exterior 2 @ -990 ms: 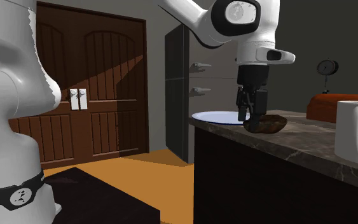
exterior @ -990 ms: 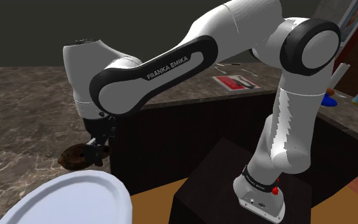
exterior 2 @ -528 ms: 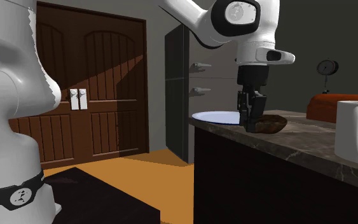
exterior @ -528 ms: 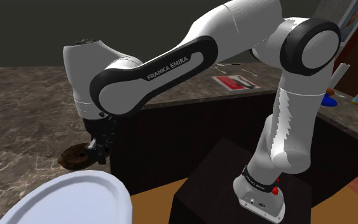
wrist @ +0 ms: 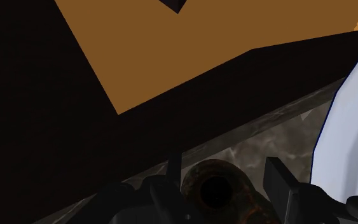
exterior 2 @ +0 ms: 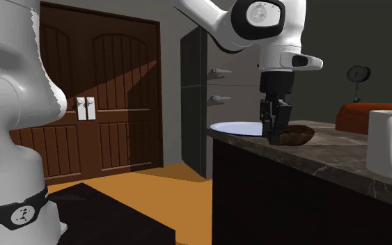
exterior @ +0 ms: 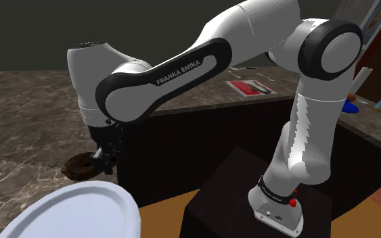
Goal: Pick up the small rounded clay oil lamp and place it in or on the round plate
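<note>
From my seat, the white arm rises off its stand, bends at a high elbow and slopes down toward the shoulder view's left, with the wrist turned so the all-black gripper (exterior: 105,158) points straight down at the dark marbled stone counter (exterior: 19,122), close to its front edge.

The small rounded dark-brown clay oil lamp (exterior 2: 299,134) sits flat on that counter, its round opening facing up at the wrist camera. In the second exterior view its longer side runs sideways, from the gripper (exterior 2: 274,133) out toward that view's right. I cannot tell which end is the spout.

In the wrist view the gripper (wrist: 225,191) is down around the lamp (wrist: 234,179), fingers spread to either side of it. One finger is right against the lamp's side, while the other stands just off it with a thin gap, so nothing is pinched.

The round, pale bluish-white plate (exterior: 74,209) lies just beside the lamp on the same counter, nearer the shoulder camera
</note>
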Robot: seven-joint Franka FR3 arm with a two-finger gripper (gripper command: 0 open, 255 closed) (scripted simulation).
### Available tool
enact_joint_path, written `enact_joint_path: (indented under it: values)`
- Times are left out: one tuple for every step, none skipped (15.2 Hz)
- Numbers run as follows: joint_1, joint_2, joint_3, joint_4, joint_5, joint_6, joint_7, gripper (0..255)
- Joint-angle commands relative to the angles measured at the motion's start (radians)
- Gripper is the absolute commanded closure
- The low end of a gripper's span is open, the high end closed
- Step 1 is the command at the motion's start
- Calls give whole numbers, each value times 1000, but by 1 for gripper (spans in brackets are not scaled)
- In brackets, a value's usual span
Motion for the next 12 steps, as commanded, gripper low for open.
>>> enact_joint_path:
  values:
    - [-1, -5, 1, 7, 2, -12, -1, 255]
    - [-1, -10, 1, 15, 5, -24, -2, 255]
    - [-2, -14, 2, 23, 7, -36, -3, 255]
    - [-2, -19, 2, 32, 9, -49, -4, 255]
    - [-3, -23, 3, 40, 11, -61, -5, 255]
    - [-3, -27, 3, 49, 13, -74, -5, 255]
    - [-3, -30, 3, 58, 14, -86, -6, 255]
    - [-4, -34, 4, 68, 16, -99, -7, 255]
    - [-4, -37, 4, 77, 18, -111, -7, 255]
    - [-4, -40, 4, 87, 19, -124, -8, 255]
    - [-5, -43, 5, 97, 20, -136, -8, 255]
    - [-5, -46, 5, 107, 22, -149, -8, 255]
